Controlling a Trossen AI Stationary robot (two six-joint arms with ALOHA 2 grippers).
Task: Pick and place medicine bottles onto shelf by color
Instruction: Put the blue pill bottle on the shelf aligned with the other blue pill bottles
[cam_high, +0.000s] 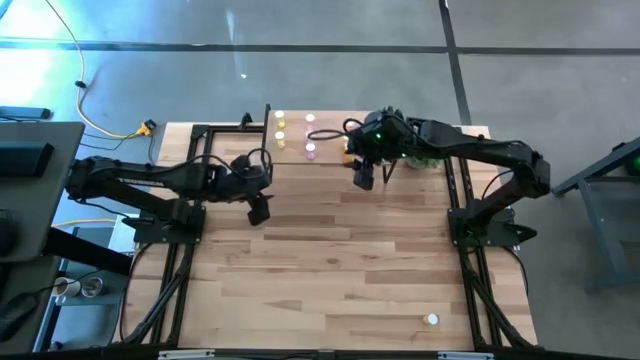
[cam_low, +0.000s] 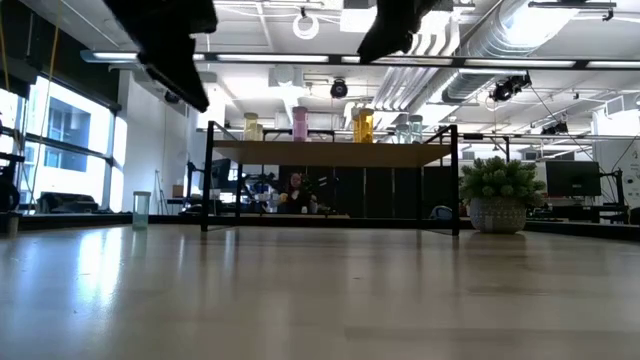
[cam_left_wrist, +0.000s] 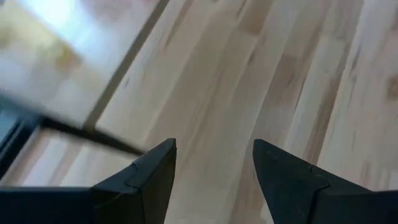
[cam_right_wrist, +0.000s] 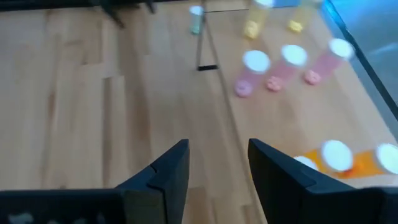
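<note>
The shelf (cam_high: 330, 160) stands at the table's far middle, its light board (cam_low: 330, 153) raised on black legs. On it stand yellow bottles (cam_high: 280, 131), pink bottles (cam_high: 311, 135) and orange bottles (cam_right_wrist: 339, 158), each upright on its base; the right wrist view also shows the pink bottles (cam_right_wrist: 289, 59). A green bottle (cam_low: 141, 208) stands on the table left of the shelf. Another bottle (cam_high: 432, 320) stands near the table's front right. My right gripper (cam_high: 362, 178) hovers open and empty by the shelf's near edge. My left gripper (cam_high: 258, 210) hovers open and empty over bare table, left of centre.
A bushy green plant in a pot (cam_low: 503, 195) stands at the shelf's right end. Black frame rails (cam_high: 190, 200) run along the table's left and right sides. Bare wood (cam_high: 340, 260) lies between the shelf and the near edge. A person (cam_low: 296, 190) shows in the room behind.
</note>
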